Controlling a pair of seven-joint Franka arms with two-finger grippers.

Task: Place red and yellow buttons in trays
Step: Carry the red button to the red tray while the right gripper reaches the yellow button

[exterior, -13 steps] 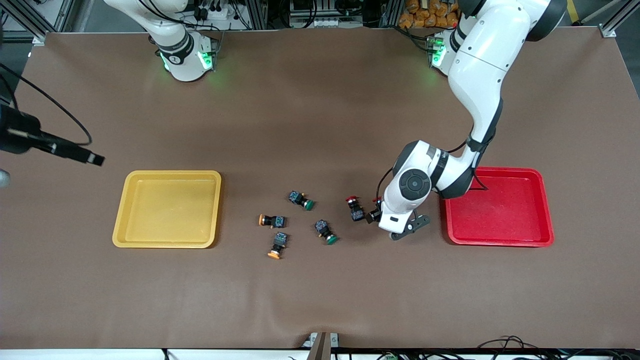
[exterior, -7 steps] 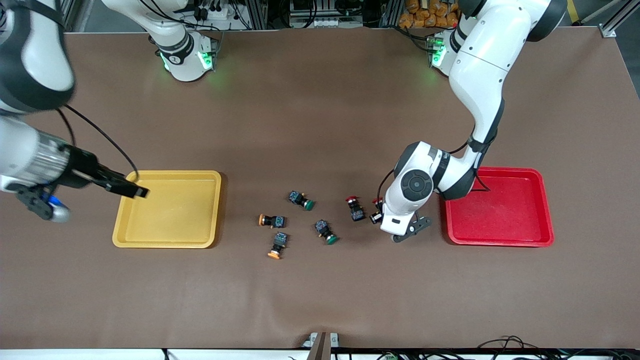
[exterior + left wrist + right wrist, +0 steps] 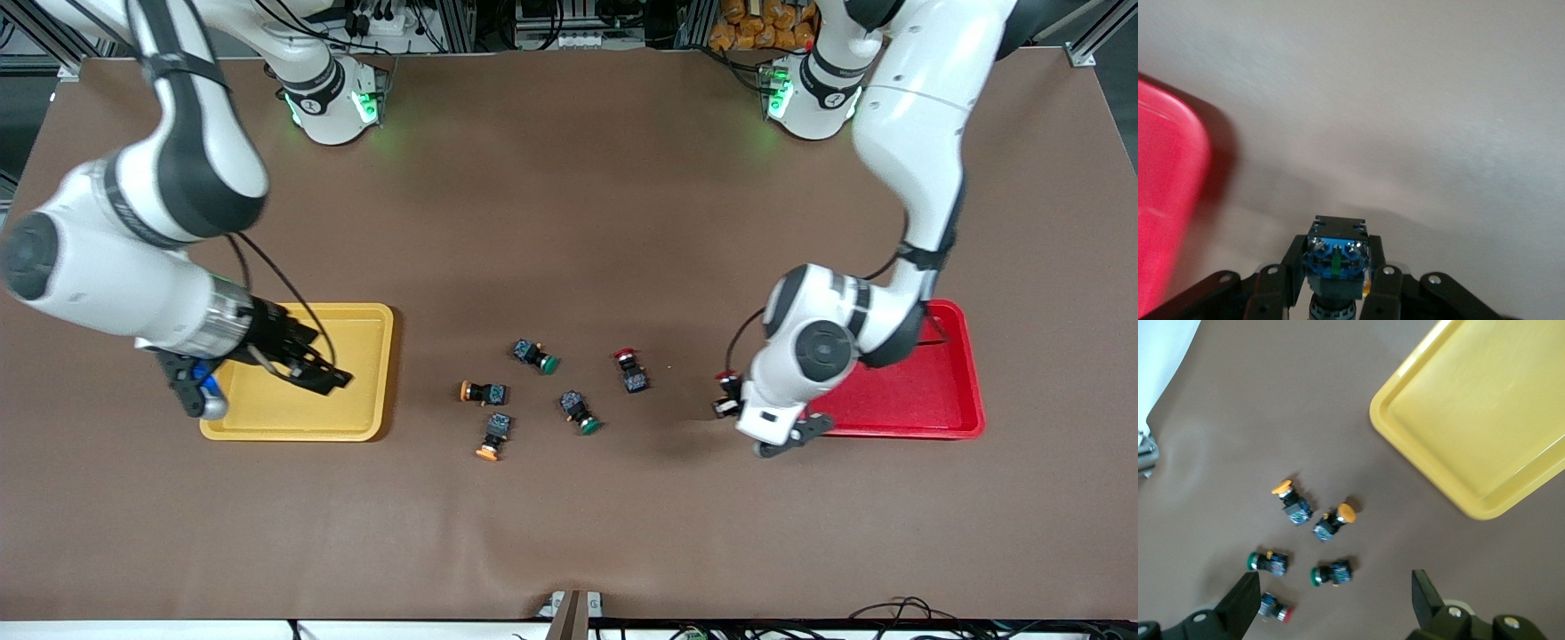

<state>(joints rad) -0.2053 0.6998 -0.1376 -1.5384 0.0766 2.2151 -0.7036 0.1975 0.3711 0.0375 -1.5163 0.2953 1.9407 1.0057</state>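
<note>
My left gripper (image 3: 727,396) is shut on a red-capped button (image 3: 730,382), held over the table just beside the red tray (image 3: 933,391). In the left wrist view the button's blue-and-black body (image 3: 1337,253) sits between the fingers (image 3: 1381,280), with the red tray (image 3: 1165,200) at one edge. A second red button (image 3: 629,368) and two yellow buttons (image 3: 484,391) (image 3: 492,436) lie mid-table. My right gripper (image 3: 322,378) hangs open and empty over the yellow tray (image 3: 356,338). The right wrist view shows the yellow tray (image 3: 1485,407), the yellow buttons (image 3: 1290,500) (image 3: 1335,522) and the red one (image 3: 1275,608).
Two green-capped switches (image 3: 536,356) (image 3: 580,413) lie among the buttons mid-table, and they also appear in the right wrist view (image 3: 1268,562) (image 3: 1331,572). Both trays hold nothing. Brown mat covers the table between the cluster and each tray.
My left gripper shut on a red button beside the other red one and carried it toward the red tray. The right arm swung in over the yellow tray.
</note>
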